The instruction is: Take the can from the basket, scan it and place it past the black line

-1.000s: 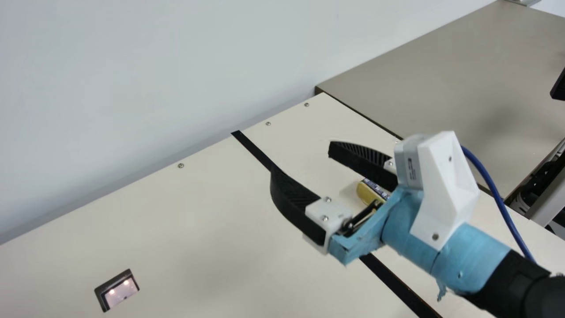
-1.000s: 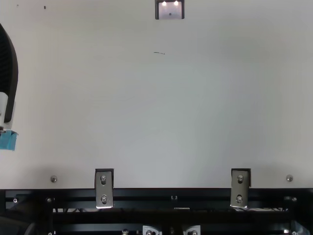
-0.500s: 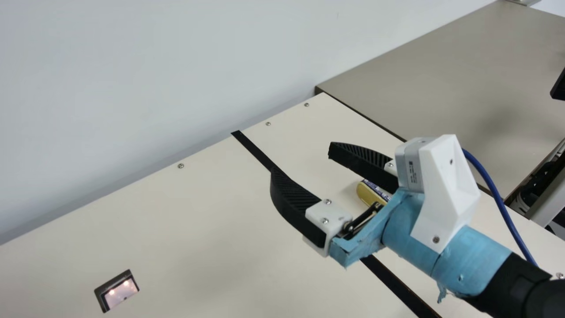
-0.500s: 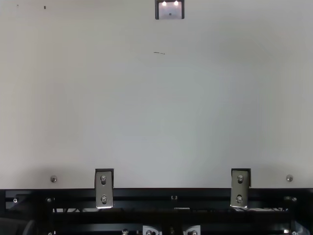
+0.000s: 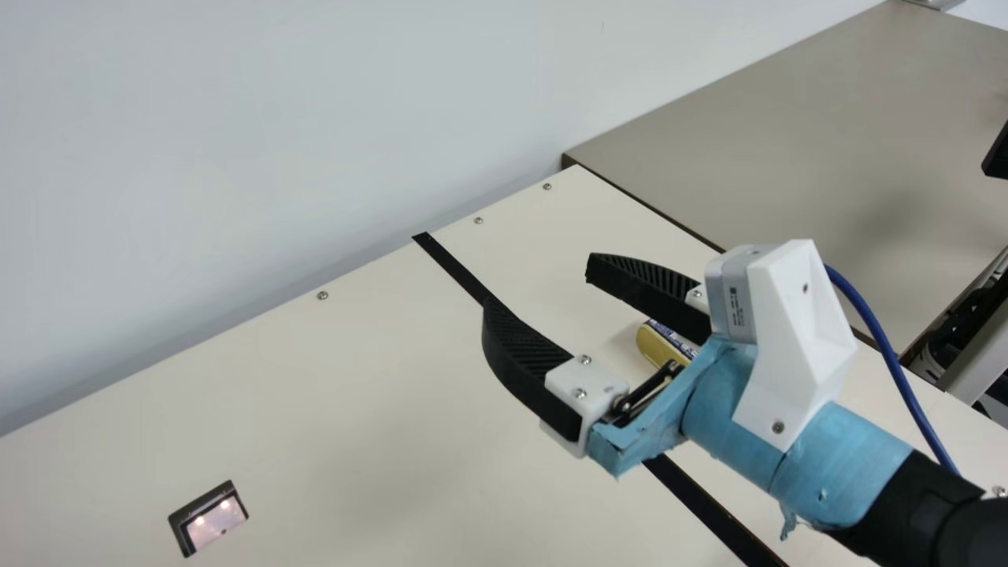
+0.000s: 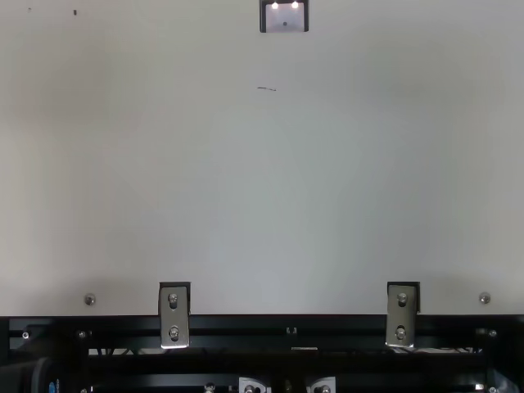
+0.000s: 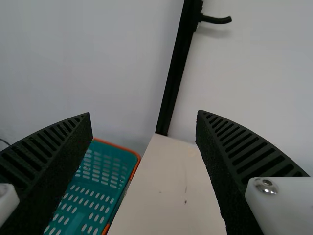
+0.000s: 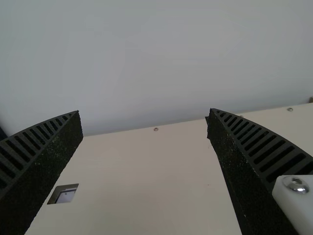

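Note:
My right gripper (image 5: 539, 286) hangs open over the table in the main view, one finger above the black line (image 5: 453, 268). Behind it, on the far right side of that line, lies a yellow-ended can with a blue printed label (image 5: 661, 344), partly covered by the gripper. In the right wrist view the open right gripper (image 8: 145, 113) has nothing between its fingers. The left wrist view has my left gripper (image 7: 144, 115) open and holding nothing; beyond it is the teal basket with an orange rim (image 7: 120, 146). The scanner window (image 5: 213, 521) is lit, also in the top view (image 6: 285, 20).
A grey-brown surface (image 5: 795, 157) adjoins the table's right end, and a wall rises along the far edge. A blue cable (image 5: 894, 362) runs beside my right arm. Metal brackets (image 6: 173, 315) sit at the near edge in the top view. A black post (image 7: 174, 73) stands near the basket.
My left gripper has moved out past the top view's left edge. The right arm's wrist has dipped very slightly, then kept still.

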